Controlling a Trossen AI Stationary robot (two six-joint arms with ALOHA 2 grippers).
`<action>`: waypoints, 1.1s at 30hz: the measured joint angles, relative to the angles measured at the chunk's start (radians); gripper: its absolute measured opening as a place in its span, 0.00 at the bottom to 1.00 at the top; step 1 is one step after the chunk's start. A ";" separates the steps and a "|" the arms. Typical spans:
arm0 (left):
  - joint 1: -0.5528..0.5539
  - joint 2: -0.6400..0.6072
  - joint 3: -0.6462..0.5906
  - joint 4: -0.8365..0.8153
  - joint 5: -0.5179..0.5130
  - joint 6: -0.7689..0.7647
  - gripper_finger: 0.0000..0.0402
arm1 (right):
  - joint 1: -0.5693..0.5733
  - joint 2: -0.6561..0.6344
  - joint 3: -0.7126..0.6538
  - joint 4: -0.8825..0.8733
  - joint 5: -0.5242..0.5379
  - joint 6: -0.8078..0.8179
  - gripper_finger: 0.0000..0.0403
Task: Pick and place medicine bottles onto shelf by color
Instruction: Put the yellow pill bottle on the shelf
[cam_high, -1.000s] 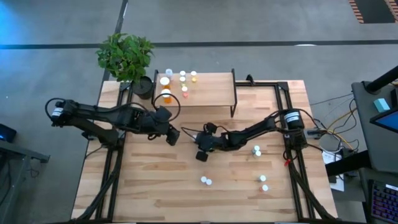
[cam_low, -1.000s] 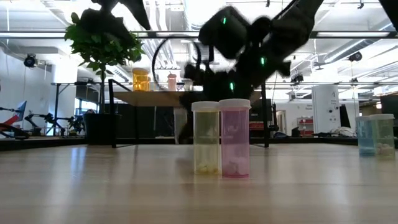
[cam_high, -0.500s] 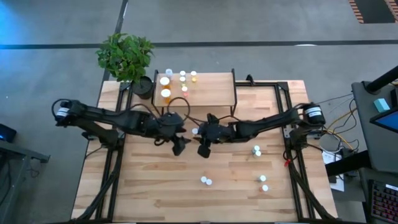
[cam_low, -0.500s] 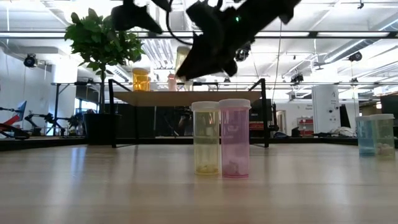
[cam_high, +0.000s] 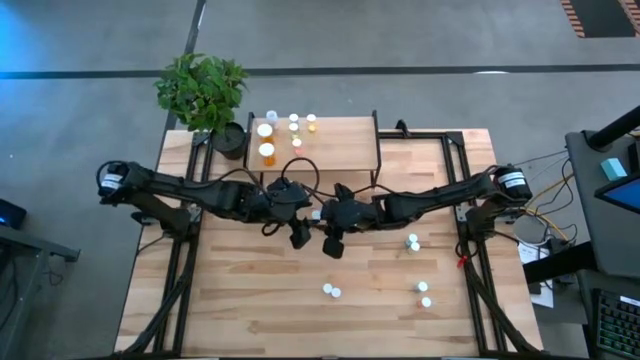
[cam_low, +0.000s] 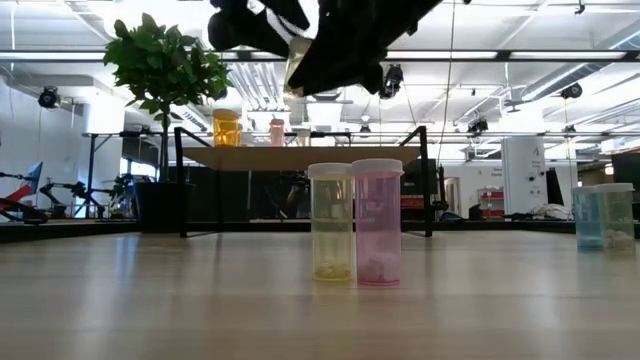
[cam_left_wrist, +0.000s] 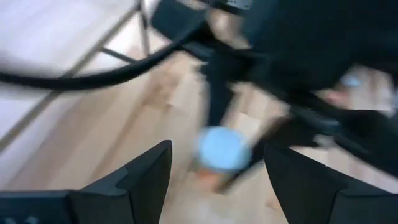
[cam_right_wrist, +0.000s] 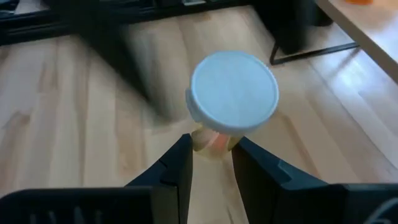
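Note:
My right gripper (cam_right_wrist: 211, 163) is shut on a small medicine bottle (cam_right_wrist: 234, 93) with a white cap and a pale orange body, high over the middle of the table (cam_high: 240, 300). From above only the bottle's cap (cam_high: 316, 212) shows, between the two arms. My left gripper (cam_left_wrist: 214, 186) stands open just left of it, pointing at the bottle's cap (cam_left_wrist: 222, 148) without touching. The shelf (cam_high: 340, 150) stands at the far edge with several bottles (cam_high: 266, 152) on its left end. My right gripper pinches the bottle's body (cam_right_wrist: 210, 142) between its two fingers, below the cap. The fingers come from the table's right, slanting down. The bottle is lifted clear of the table, and its cap faces back toward the wrist.
Loose bottles stand on the table: a yellow and a pink one (cam_low: 355, 222) near the front middle, teal ones (cam_high: 412, 241) at the right, two more (cam_high: 424, 292) near the right front. A potted plant (cam_high: 203, 88) stands at the far left corner. The shelf's black legs (cam_high: 376, 150) are close behind the grippers.
My right gripper has risen from the table with the bottle, which now hangs clear and high. My left gripper has moved toward the table's right, up to the held bottle, and has rolled about its own line.

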 joint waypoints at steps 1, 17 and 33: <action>0.001 0.000 -0.001 -0.005 -0.006 0.000 0.60 | 0.002 -0.001 -0.001 -0.003 0.000 0.000 0.24; 0.013 -0.003 -0.008 0.012 0.013 0.104 0.60 | 0.002 -0.001 0.007 0.003 0.005 -0.011 0.24; 0.019 0.009 -0.036 0.058 0.066 0.226 0.60 | 0.004 0.000 0.007 0.011 0.005 0.001 0.24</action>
